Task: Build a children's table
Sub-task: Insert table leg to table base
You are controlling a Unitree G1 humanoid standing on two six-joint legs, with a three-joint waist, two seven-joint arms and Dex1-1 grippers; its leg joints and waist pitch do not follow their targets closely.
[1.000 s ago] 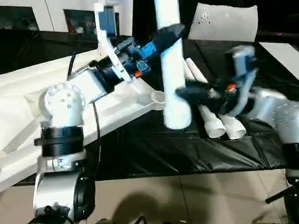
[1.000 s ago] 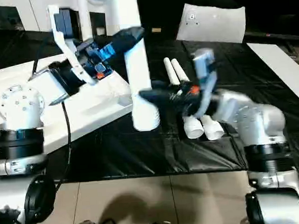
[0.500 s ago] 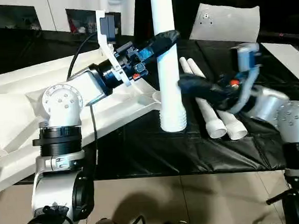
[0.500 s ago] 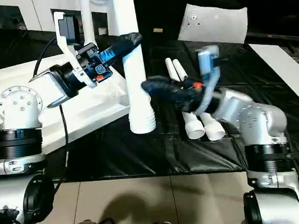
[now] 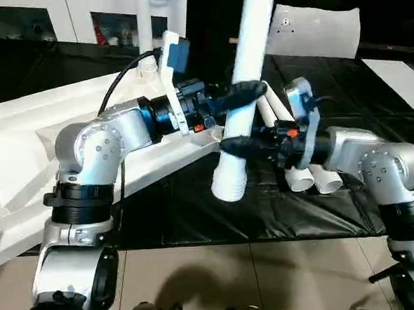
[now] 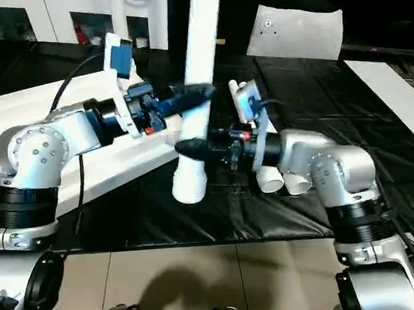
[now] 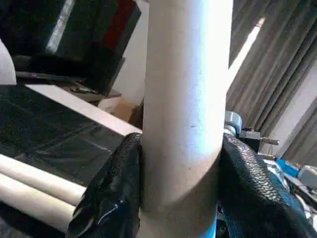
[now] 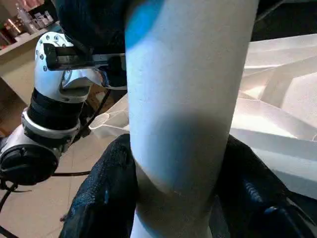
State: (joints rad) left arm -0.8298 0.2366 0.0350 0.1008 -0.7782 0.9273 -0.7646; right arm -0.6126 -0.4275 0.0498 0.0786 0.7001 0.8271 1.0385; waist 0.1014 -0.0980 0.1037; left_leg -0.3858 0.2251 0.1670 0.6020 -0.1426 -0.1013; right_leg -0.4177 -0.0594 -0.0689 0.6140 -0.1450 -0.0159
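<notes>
Leg [image 5: 248, 82], white, round, tapered, slightly tilted, ribbed wide end lowest.

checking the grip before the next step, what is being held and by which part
One white table leg, held by both grippers: left gripper on its shaft, right gripper lower, just above the wide end.

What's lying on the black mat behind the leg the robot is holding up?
Two more white legs lie side by side on the black mat. The right gripper and its camera mount cover their middles.
</notes>
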